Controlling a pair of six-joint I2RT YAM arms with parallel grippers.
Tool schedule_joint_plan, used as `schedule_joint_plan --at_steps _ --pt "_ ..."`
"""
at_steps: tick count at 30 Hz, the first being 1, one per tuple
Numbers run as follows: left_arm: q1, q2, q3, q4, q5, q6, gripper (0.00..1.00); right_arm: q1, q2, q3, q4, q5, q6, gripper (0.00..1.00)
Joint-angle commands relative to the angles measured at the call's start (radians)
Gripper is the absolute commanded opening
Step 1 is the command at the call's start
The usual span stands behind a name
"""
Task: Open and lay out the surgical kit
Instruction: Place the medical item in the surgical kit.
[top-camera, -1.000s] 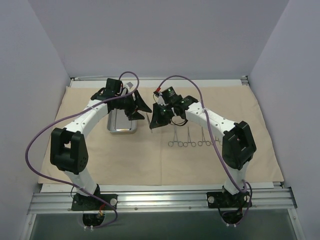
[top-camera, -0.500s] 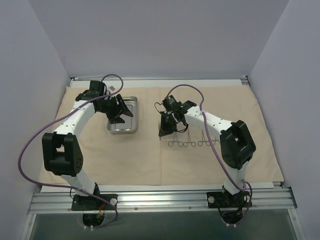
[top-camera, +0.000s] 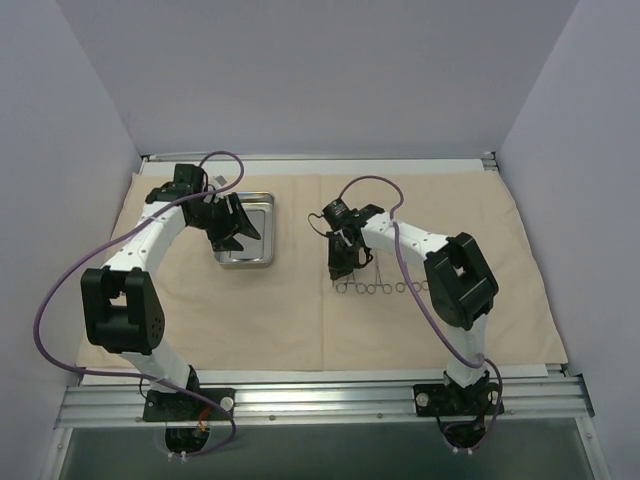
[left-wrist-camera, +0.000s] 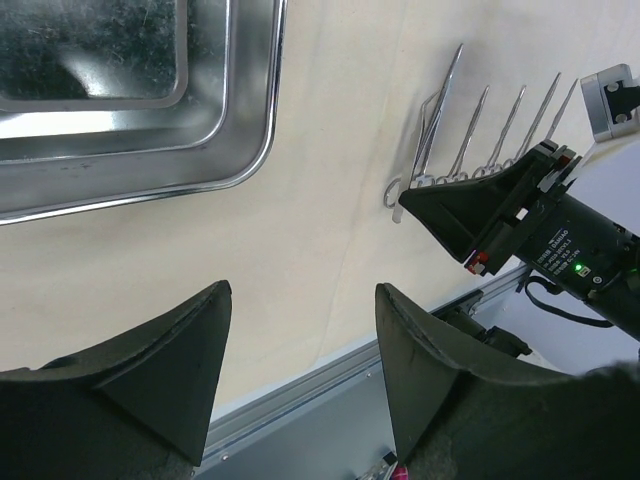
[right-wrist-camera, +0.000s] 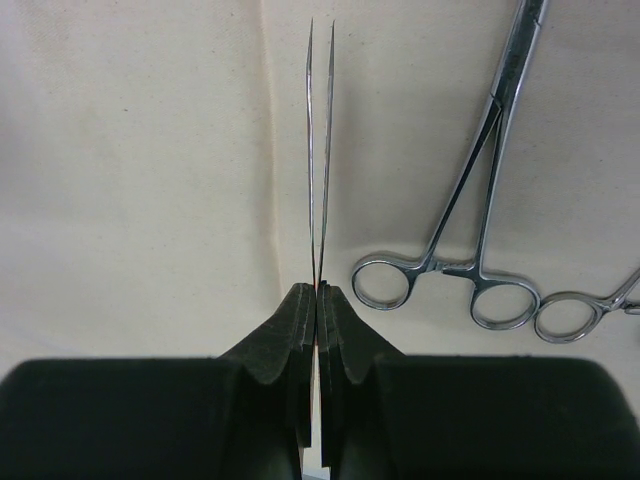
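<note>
The beige cloth wrap (top-camera: 300, 320) lies spread flat over the table. The steel tray (top-camera: 263, 262) stands on it at back left and looks empty; it also shows in the left wrist view (left-wrist-camera: 240, 150). Several ring-handled forceps (top-camera: 385, 286) lie in a row at centre right. My right gripper (top-camera: 340, 262) is just left of that row, shut on thin silver tweezers (right-wrist-camera: 320, 150) that point away over the cloth, beside the nearest forceps (right-wrist-camera: 480, 220). My left gripper (top-camera: 235, 228) hovers over the tray's left part, open and empty (left-wrist-camera: 305, 300).
Grey walls enclose the table on three sides. A metal rail (top-camera: 320, 395) runs along the near edge, with both arm bases on it. Purple cables loop above both arms. A fold crease (top-camera: 322, 310) runs through the cloth's middle.
My left gripper has swung left, off the tray's right side. My right gripper has moved right and nearer, down beside the forceps row, still holding the tweezers.
</note>
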Motion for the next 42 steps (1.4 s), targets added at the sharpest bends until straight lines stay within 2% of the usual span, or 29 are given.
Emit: schedule_joint_plan --at_steps 1,9,13,17,28,42 --pt "0.01 -0.003 0.01 -0.005 0.006 0.031 0.68 -0.006 0.014 0.038 -0.052 0.047 -0.025 0.0" --pt "0.01 0.007 0.016 -0.001 -0.004 0.039 0.67 -0.061 -0.063 0.061 -0.11 0.086 -0.086 0.0" --pt "0.008 0.02 0.025 0.01 -0.014 0.049 0.67 -0.128 -0.148 0.019 -0.117 0.087 -0.175 0.0" --pt "0.011 0.05 0.045 0.01 -0.023 0.068 0.67 -0.145 -0.175 0.008 -0.131 0.07 -0.263 0.0" --pt "0.017 0.091 0.105 -0.002 -0.068 0.085 0.67 -0.015 -0.077 0.012 -0.029 -0.009 -0.097 0.0" --pt "0.022 0.113 0.142 -0.028 -0.071 0.086 0.67 0.002 0.003 -0.041 0.054 -0.028 -0.07 0.0"
